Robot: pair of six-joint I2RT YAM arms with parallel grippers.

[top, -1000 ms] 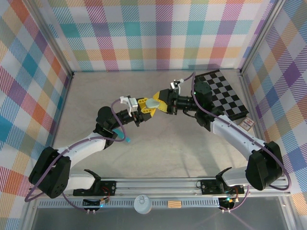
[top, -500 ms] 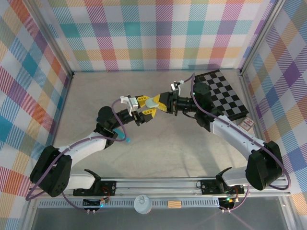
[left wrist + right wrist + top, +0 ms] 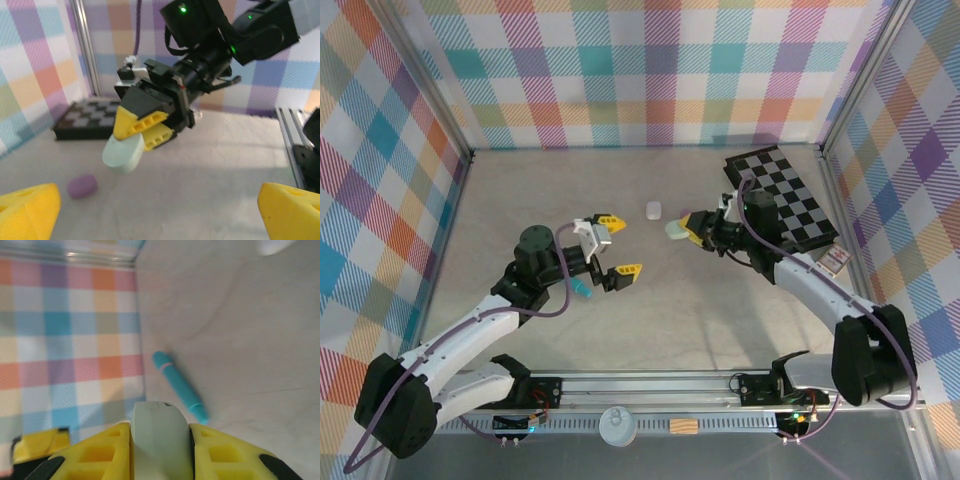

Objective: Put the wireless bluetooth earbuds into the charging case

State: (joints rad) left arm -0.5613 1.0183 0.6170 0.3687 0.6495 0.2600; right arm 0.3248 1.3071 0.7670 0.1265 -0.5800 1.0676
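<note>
Yellow fingers [image 3: 95, 455] of the right gripper [image 3: 685, 228] pinch the pale mint charging case [image 3: 674, 230], lid seemingly shut, just right of frame centre. The left gripper [image 3: 615, 245] gapes wide, holding nothing. Insertion looks finished; a small purple pebble [image 3: 82, 186], bud or case I cannot tell, lies loose on the table [image 3: 720, 300].

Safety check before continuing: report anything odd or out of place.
Nothing damaged or spilled. The pale mint pebble-shaped plastic case is held tilted in the right claw; a small purple oval piece lies alone nearby.
</note>
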